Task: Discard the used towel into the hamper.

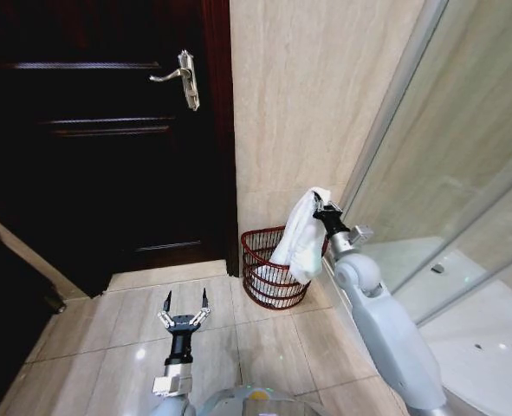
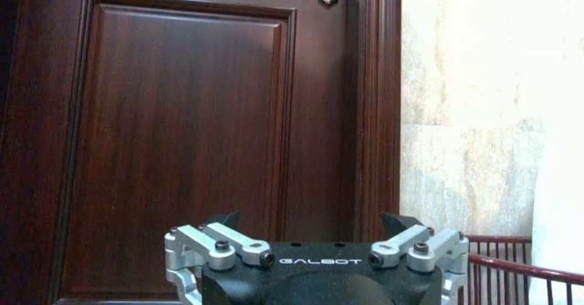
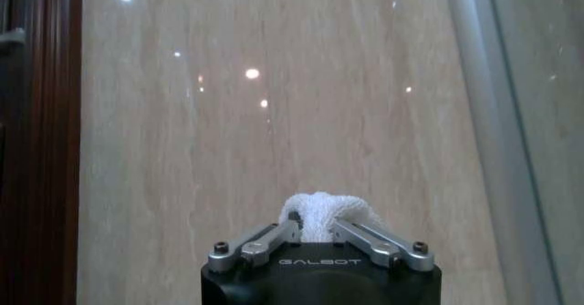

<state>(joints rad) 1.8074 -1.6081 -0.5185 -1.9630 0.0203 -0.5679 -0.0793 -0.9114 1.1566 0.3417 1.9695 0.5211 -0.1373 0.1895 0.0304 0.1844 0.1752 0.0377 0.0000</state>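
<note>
towel (image 1: 301, 236): white, limp, over red wire hamper (image 1: 268, 279) | right gripper (image 1: 322, 211): pinching towel | left gripper (image 1: 184, 305): spread

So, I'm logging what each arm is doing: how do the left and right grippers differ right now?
The left gripper is open and empty; the right gripper is shut on the white towel. The left hangs low over the floor tiles facing the dark door, while the right is raised above the red hamper, the towel draping down to it. Both share the same black-and-silver build.
</note>
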